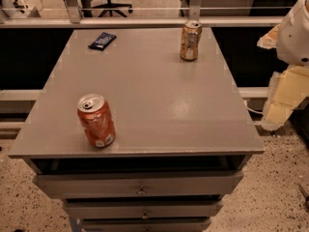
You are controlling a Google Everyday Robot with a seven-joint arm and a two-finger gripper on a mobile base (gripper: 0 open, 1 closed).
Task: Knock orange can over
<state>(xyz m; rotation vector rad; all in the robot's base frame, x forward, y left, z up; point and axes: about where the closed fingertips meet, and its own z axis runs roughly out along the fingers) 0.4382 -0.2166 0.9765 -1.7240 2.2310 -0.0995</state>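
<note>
The gripper [282, 99] is hanging off the right edge of the grey cabinet top [159, 93], beside its middle right part and touching nothing; whether it is spread or closed cannot be told. The orange can [191, 41] is standing upright near the far edge, well apart from the gripper. A red-orange can [96, 120] is standing upright at the near left. A dark blue packet [102, 40] is lying at the far left corner.
</note>
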